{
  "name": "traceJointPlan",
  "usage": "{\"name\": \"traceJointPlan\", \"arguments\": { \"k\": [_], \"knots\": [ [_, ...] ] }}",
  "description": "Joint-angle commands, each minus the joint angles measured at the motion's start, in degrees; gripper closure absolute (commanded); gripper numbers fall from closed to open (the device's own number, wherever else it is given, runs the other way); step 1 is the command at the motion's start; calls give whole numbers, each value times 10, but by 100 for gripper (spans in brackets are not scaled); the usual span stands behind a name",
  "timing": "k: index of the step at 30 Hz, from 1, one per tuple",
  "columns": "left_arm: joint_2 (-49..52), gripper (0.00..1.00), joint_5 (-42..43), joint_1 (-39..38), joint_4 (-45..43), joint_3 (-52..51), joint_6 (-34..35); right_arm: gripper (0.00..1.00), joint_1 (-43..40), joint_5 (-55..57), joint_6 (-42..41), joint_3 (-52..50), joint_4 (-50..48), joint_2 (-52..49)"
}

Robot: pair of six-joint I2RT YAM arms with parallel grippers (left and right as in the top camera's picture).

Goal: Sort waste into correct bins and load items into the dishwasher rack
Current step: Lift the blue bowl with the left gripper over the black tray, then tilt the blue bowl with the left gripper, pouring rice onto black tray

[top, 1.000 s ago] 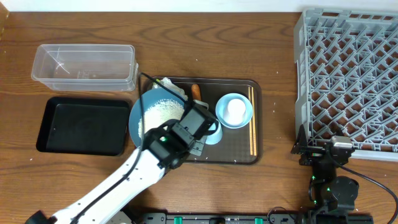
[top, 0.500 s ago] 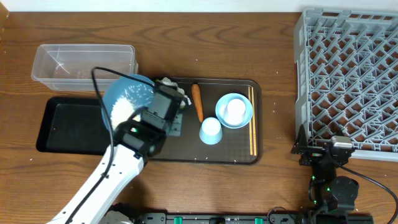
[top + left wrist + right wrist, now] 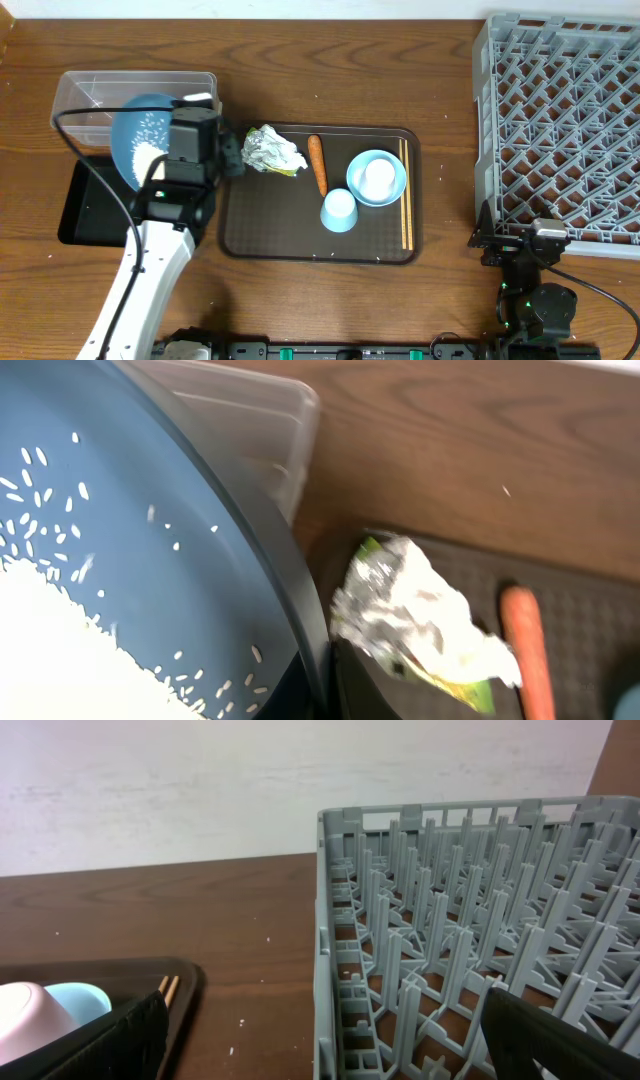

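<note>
My left gripper (image 3: pixel 192 152) is shut on the rim of the large dark-blue bowl (image 3: pixel 140 135). It holds the bowl tilted above the near edge of the clear tub (image 3: pixel 95 88) and the far edge of the black tray (image 3: pixel 80 215). White rice (image 3: pixel 50 650) lies inside the bowl (image 3: pixel 150 540), and the jaws (image 3: pixel 325 695) clamp its rim. The wrapper (image 3: pixel 272 150), carrot (image 3: pixel 317 163), small light-blue bowl (image 3: pixel 377 177), upturned cup (image 3: pixel 339 210) and chopsticks (image 3: pixel 405 200) lie on the brown serving tray (image 3: pixel 300 245). My right gripper (image 3: pixel 325 1020) is open and empty beside the grey rack (image 3: pixel 560 130).
The rack (image 3: pixel 450 940) fills the right side of the table, its left wall just ahead of my right gripper (image 3: pixel 520 240). In the left wrist view the wrapper (image 3: pixel 420 610) and carrot (image 3: pixel 525 650) lie right of the bowl, with the tub (image 3: pixel 250 420) behind.
My left gripper has lifted the dark-blue bowl off the brown tray and carried it left, tilting it over the tub and black tray. The right arm has not moved.
</note>
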State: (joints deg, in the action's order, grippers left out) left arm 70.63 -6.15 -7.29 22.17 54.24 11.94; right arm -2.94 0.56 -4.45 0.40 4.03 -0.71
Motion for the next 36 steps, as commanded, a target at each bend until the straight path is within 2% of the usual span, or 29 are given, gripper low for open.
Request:
{"name": "traceJointPlan", "arguments": {
  "k": [1,5,9,15,27,36],
  "knots": [
    [14,94,13,34,-18,6,-2,1,0,-4,7,-1,3,2],
    [37,94,14,68,-28,6,28,1,0,-4,7,-1,3,2],
    [49,94,93,102,-35,6,41,1,0,-4,7,-1,3,2],
    [49,94,122,154,-34,6,90,1,0,-4,7,-1,3,2],
    [49,94,447,329,-50,6,89,1,0,-4,7,-1,3,2],
    [49,94,593,438,-56,6,89,1,0,-4,7,-1,3,2]
  ]
}}
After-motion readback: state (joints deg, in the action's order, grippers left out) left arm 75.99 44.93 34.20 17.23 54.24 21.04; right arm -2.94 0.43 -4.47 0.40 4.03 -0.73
